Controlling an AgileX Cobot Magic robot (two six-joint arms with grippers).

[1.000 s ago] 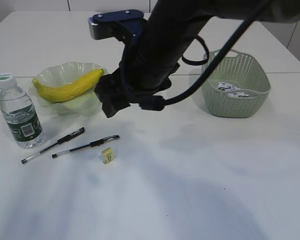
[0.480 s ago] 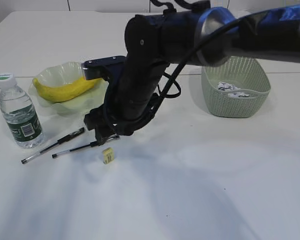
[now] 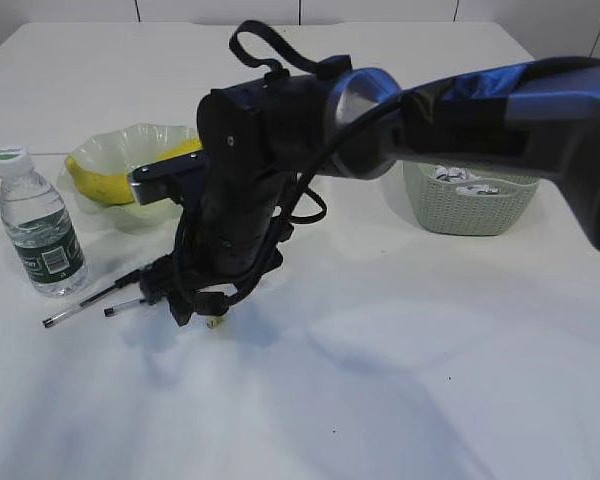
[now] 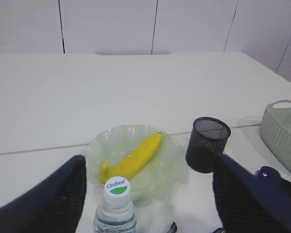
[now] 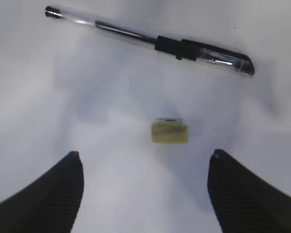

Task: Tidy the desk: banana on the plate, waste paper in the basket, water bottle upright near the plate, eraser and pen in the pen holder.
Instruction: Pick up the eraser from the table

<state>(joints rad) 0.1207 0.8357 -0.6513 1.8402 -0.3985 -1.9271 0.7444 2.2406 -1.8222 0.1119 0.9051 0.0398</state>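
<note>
Hovering over the eraser with the right gripper, jaws spread wide and empty, one finger at lower left of the right wrist view and the other at lower right. Lying at centre of that view, just above the line joining the fingertips, on the bare desk; apart from both fingers, nearer the right-hand one. Running roughly left to right, the eraser's long axis, so lying along the direction in which the jaws close rather than across it. Judging that the coming move calls for a short advance toward the top of the frame, plus descent, before closing. Lying above the eraser, the nearer pen, slanting from upper left to right, clear of the block.

In the exterior view, reaching across to the left-centre of the frame, the right arm; mostly hiding the eraser, probably the pale speck below the wrist. Being nearer by far, the right gripper.

Holding back at lower edge of the left wrist view, the left gripper, jaws parted and empty. Showing there: banana already on the plate, water bottle upright just below the plate, pen holder right of the plate, basket at far right.
</note>
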